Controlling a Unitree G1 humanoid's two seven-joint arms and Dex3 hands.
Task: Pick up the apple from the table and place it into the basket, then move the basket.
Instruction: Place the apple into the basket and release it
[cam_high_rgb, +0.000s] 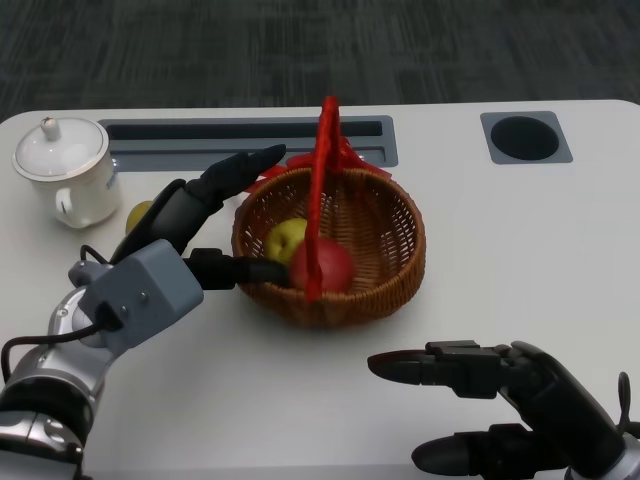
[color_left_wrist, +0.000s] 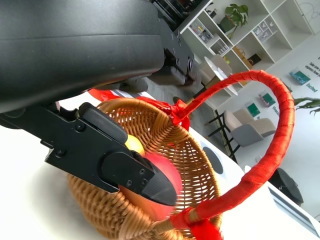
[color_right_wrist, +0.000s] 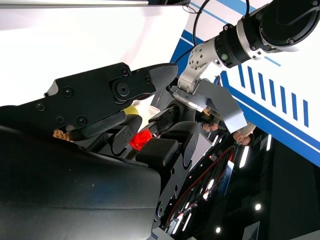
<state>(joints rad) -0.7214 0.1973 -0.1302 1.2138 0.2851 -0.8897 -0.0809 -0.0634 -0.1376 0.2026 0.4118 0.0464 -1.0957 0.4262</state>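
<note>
A wicker basket (cam_high_rgb: 385, 225) with a tall red handle (cam_high_rgb: 322, 190) stands mid-table. Inside lie a red apple (cam_high_rgb: 330, 266) and a yellow-green fruit (cam_high_rgb: 284, 238). My left hand (cam_high_rgb: 195, 225) is at the basket's left side, fingers spread above the rim and thumb reaching over it toward the red apple, with nothing held. The left wrist view shows the thumb (color_left_wrist: 115, 160) in front of the red apple (color_left_wrist: 172, 175) inside the basket (color_left_wrist: 197, 165). My right hand (cam_high_rgb: 500, 395) hovers at the table's front, fingers spread and nothing in it, a gap away from the basket.
A white lidded mug (cam_high_rgb: 65, 170) stands at the back left. A yellow fruit (cam_high_rgb: 137, 214) lies behind my left hand. A grey slot (cam_high_rgb: 200, 135) and a round hole (cam_high_rgb: 525, 138) sit along the table's far edge.
</note>
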